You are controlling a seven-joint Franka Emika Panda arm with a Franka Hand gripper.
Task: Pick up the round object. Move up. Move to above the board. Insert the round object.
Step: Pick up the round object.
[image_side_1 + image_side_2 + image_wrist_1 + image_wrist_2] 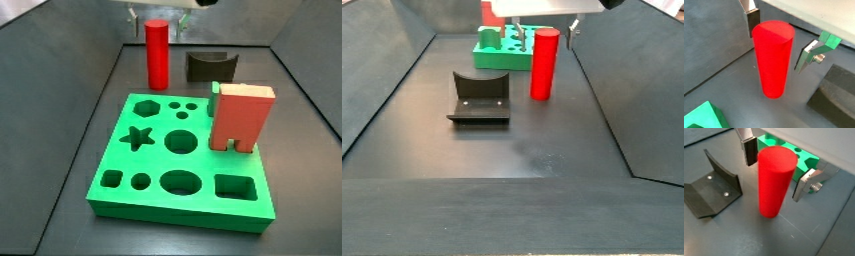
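1. In a wrist view, the red cylinder (773, 59) is seen standing upright on the dark floor, its top lying between the two fingers of the gripper (779, 41); the fingers are spread, with a gap left on each side of the cylinder, so nothing is pinched. A green corner of the board (707, 119) is seen near the cylinder's foot
2. In a wrist view, the cylinder (775, 182) is again framed by the spread fingers (749, 151), apart from both. The board (805, 162) is seen behind it and the fixture (711, 190) beside it on the floor
3. In a side view, the cylinder (158, 54) is seen upright beyond the board (187, 195), just beside the fixture (210, 66). A salmon-red block (242, 116) is stood on the board. The gripper (158, 15) is placed at the cylinder's top
4. In a side view, the cylinder (544, 64) is seen in front of the board (508, 56), to the right of the fixture (480, 97), under the gripper (543, 26)
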